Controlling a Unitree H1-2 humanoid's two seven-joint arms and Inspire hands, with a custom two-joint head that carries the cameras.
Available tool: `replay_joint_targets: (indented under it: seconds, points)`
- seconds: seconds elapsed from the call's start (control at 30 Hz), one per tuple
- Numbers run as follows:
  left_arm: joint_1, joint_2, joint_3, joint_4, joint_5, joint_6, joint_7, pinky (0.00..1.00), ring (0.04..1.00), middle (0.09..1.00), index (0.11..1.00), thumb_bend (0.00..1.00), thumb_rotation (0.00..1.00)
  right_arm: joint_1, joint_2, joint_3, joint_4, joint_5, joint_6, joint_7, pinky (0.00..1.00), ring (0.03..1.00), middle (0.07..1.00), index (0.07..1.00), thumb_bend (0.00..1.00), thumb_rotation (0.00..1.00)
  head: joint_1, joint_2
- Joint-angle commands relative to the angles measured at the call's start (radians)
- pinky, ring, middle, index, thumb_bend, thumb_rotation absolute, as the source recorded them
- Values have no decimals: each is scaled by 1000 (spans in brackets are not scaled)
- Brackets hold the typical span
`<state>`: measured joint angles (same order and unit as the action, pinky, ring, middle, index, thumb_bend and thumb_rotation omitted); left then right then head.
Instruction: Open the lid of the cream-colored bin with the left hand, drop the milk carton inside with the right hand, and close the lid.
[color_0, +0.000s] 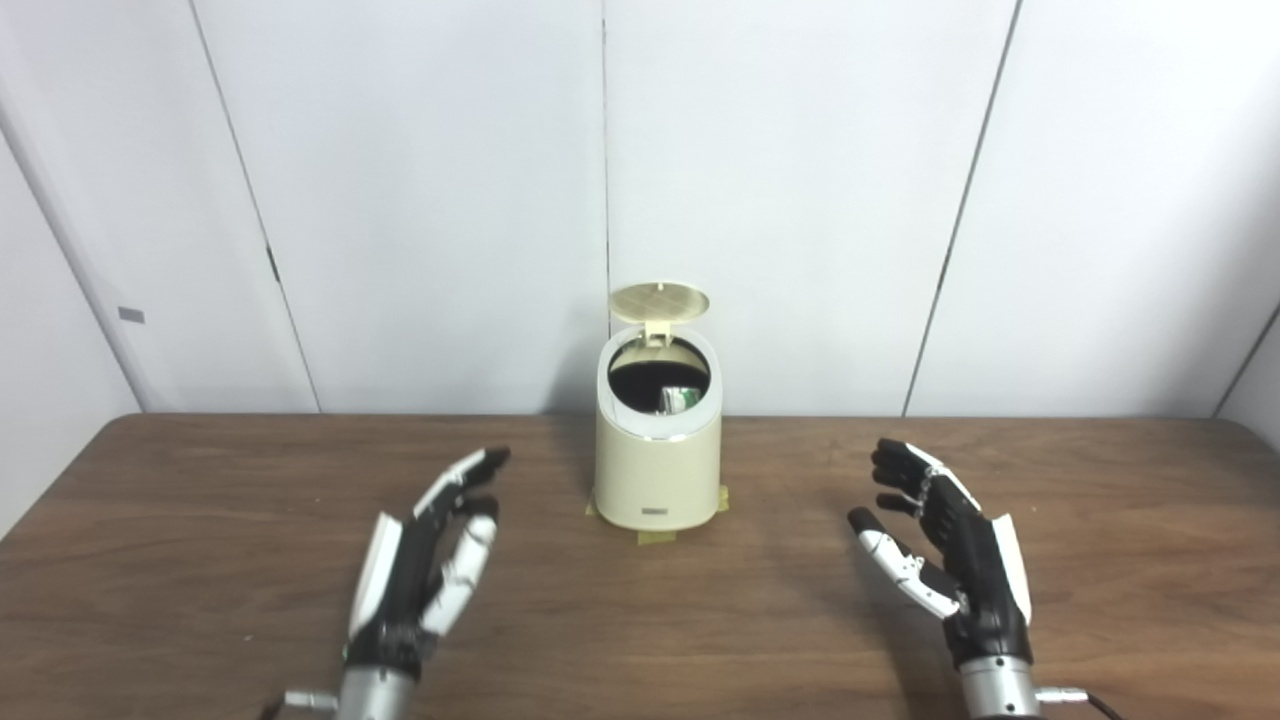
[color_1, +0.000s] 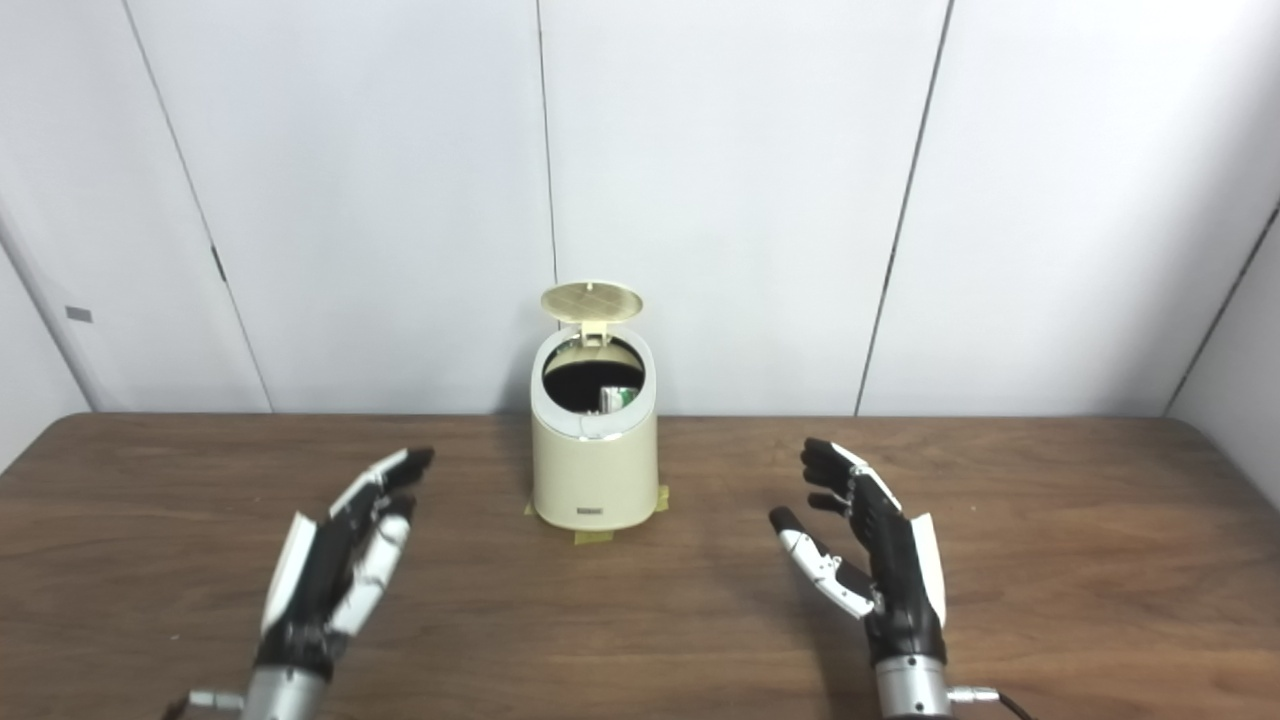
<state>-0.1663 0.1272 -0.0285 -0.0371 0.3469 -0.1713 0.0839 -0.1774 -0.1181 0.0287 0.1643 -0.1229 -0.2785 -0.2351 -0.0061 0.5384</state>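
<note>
Bright, even light; soft shadows on the table; slightly soft focus.

Our left arm enters from the bottom edge at about seven o'clock, and our left hand is raised with the palm turned inward toward the centre, fingers stretched out nearly straight toward one o'clock, spread a little and holding nothing. Our right arm enters at about five o'clock, and our right hand mirrors it, palm facing inward, its fingers gently curled toward eleven o'clock and its thumb pointing out toward ten o'clock, also empty. The two hands are well apart, at roughly the same height.
</note>
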Motion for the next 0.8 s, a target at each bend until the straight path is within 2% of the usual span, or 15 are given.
replay_joint_targets:
  seconds: [0.0,0.07,0.23,0.33,0.4,0.5,0.6,0.77]
  points:
    - [-114,-9,-9,-71,45,37,1,785,847,849,836,441,992,9,15,-5,31,1,-27,13,692,763,770,758,246,241,-3,2]
    - [-172,-11,-21,-100,91,103,-13,790,844,842,832,482,998,12,18,-9,31,3,-27,22,697,765,771,757,245,231,-6,4]
    - [-368,-7,-85,-133,286,263,-53,771,844,842,824,625,1000,20,19,-6,23,-45,-29,14,677,753,762,746,236,240,-12,4]
    - [-457,-32,-121,-156,367,378,-99,806,887,863,825,702,1000,21,17,-4,31,-75,-56,4,671,750,761,745,231,244,-14,5]
    - [-508,-37,-152,-165,425,437,-135,889,934,883,830,752,1000,21,18,-3,31,-92,-57,0,662,741,756,743,233,253,-13,5]
    - [-577,-25,-201,-152,514,471,-171,984,975,870,829,800,1000,22,19,-2,31,-115,-57,-4,651,735,751,747,232,288,-14,3]
    - [-624,-20,-232,-132,569,507,-216,999,995,863,829,829,1000,21,18,1,36,-131,-76,-8,639,728,746,745,231,310,-16,3]
    - [-704,-18,-277,-62,642,565,-298,1000,961,825,797,880,1000,17,23,1,50,-134,-94,-5,630,719,739,737,238,275,-20,-1]
